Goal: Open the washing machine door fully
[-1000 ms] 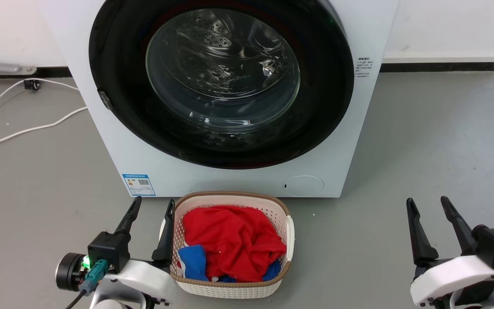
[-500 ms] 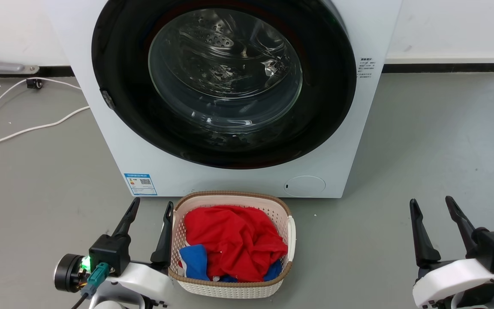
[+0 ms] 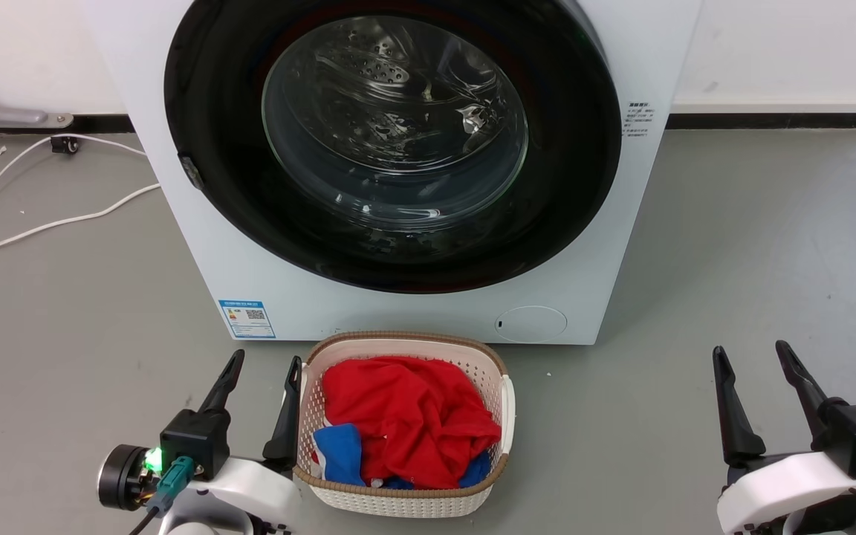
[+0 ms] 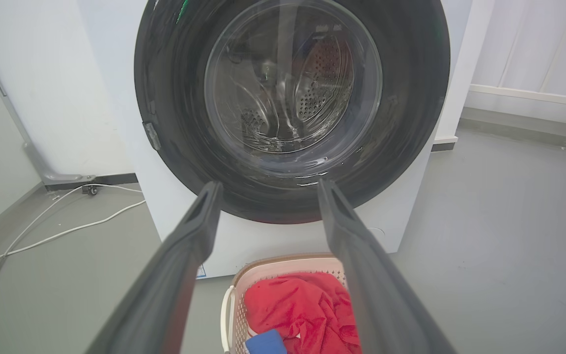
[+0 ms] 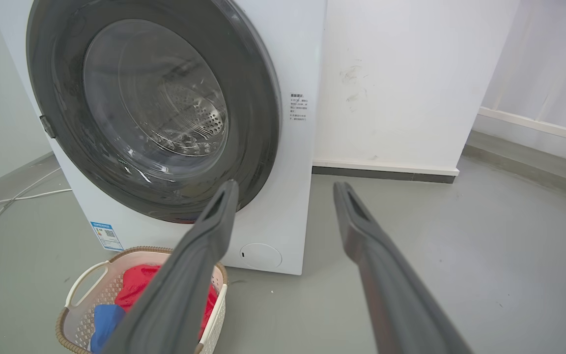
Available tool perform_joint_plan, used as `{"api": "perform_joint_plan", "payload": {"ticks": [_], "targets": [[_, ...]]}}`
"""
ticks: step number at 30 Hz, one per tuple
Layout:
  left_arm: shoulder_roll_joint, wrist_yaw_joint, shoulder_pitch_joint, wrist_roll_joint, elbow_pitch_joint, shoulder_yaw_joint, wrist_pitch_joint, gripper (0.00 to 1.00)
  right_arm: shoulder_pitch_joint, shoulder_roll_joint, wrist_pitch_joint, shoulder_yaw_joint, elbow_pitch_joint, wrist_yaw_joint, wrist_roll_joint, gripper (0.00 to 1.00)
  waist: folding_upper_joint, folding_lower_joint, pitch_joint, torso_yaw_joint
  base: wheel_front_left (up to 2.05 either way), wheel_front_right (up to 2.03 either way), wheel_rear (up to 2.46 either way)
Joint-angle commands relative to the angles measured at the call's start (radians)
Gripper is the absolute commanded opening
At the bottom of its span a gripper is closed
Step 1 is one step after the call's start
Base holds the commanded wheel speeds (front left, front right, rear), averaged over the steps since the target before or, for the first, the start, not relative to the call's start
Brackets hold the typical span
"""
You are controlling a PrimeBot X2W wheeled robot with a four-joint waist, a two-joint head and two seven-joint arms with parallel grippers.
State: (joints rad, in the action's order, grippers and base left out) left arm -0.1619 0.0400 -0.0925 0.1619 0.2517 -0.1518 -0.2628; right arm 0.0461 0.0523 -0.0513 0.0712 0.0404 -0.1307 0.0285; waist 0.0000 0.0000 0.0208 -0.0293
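The white washing machine (image 3: 198, 223) (image 4: 116, 98) (image 5: 302, 147) stands ahead of me. Its round glossy black washing machine door (image 3: 220, 186) (image 4: 410, 98) (image 5: 258, 123) lies flat against the front, shut, with steel drum holes showing through the clear domed glass. A small grey tab (image 3: 189, 171) sits on the door's left rim. My left gripper (image 3: 264, 364) (image 4: 268, 189) is open low at the left, beside the basket. My right gripper (image 3: 751, 355) (image 5: 285, 189) is open low at the right, over bare floor. Neither touches the door.
A white woven laundry basket (image 3: 498, 416) (image 4: 263, 268) (image 5: 81, 282) with red and blue cloth sits on the floor right before the machine. White cables (image 3: 49, 223) trail on the grey floor at the left. A white wall and dark skirting (image 3: 770, 117) run behind.
The whole head view has shifted slightly right and down, so the camera moved. The door stays shut and both grippers remain open in much the same places.
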Motion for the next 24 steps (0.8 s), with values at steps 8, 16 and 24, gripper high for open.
{"api": "perform_joint_plan", "payload": {"ticks": [8, 16, 24], "targets": [[0.0, -0.002, -0.017, 0.008, 0.016, 0.005, -0.003, 1.0, 0.003, -0.003, -0.004, 0.004, -0.004, 0.0, 0.02, 1.0, 0.0, 0.0, -0.002, 0.0, 0.0, 0.0, 0.0], [-0.001, -0.005, -0.019, 0.007, 0.016, 0.006, -0.003, 1.0, 0.004, -0.003, -0.005, 0.006, -0.004, 0.0, 0.024, 1.0, 0.0, 0.0, 0.0, 0.0, 0.0, 0.0, 0.0], [0.003, -0.012, -0.024, 0.004, 0.016, 0.001, -0.003, 1.0, 0.001, -0.002, 0.008, 0.043, -0.012, 0.0, 0.086, 0.0, 0.0, 0.0, -0.001, -0.004, 0.0, 0.0, 0.0]]}}
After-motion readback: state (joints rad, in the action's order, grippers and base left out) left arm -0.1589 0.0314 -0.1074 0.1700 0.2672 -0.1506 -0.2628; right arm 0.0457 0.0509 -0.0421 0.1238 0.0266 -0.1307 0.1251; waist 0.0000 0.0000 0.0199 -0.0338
